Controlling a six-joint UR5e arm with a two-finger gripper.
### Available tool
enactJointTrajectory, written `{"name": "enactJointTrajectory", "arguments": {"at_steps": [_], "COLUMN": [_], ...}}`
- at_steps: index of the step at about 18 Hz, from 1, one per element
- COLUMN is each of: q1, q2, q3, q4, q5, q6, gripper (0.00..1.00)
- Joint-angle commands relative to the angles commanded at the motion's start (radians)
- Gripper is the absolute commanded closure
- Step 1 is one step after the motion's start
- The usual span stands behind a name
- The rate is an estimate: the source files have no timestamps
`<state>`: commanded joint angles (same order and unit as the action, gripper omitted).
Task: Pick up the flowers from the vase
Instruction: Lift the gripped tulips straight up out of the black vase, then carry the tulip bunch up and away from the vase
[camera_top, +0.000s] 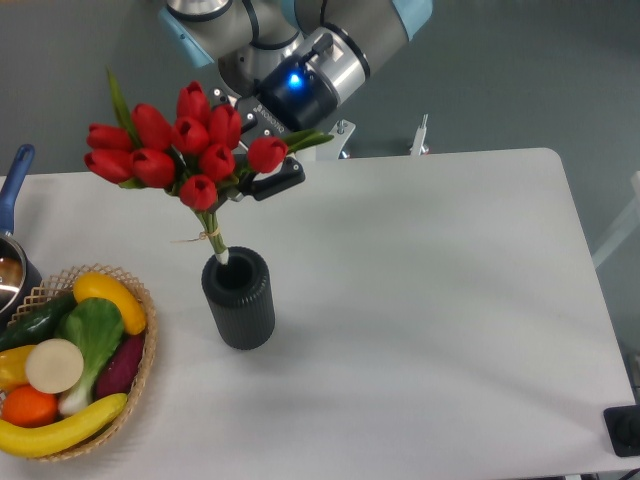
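The flowers (180, 140) are a bunch of red tulips with green leaves, tilted to the upper left above the vase. Their tied stems (212, 237) slant down, and the stem end just reaches the mouth of the vase. The vase (239, 300) is a dark grey ribbed cylinder standing upright on the white table. My gripper (258, 175) comes in from the upper right and is shut on the bunch just below the blooms. One black finger (279, 183) shows to the right of the stems; the other is hidden behind the blooms.
A wicker basket (148, 345) with fruit and vegetables sits at the front left. A pot with a blue handle (15, 180) is at the left edge. A small black object (625, 430) is at the right front corner. The white table (430, 300) stretches to the right.
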<state>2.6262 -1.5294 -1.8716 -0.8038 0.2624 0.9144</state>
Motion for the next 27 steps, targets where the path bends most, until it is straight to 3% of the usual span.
{"name": "enactJointTrajectory", "arguments": {"at_steps": [5,12,16,19,27], "q1": [0.069,0.247,0.316,0.334,0.348], "q2": [-0.002,-0.014,-0.052,-0.086,-0.089], "q3": [0.052,0.049,0.049,0.046,0.035], "q4": [0.000,0.003,0.005,0.005,0.005], "q5": [-0.005,-0.006,-0.005,-0.005,-0.005], "q6": [-0.020,0.015,0.050,0.083,0.098], "gripper": [0.53,0.53,0.53,0.53,0.52]}}
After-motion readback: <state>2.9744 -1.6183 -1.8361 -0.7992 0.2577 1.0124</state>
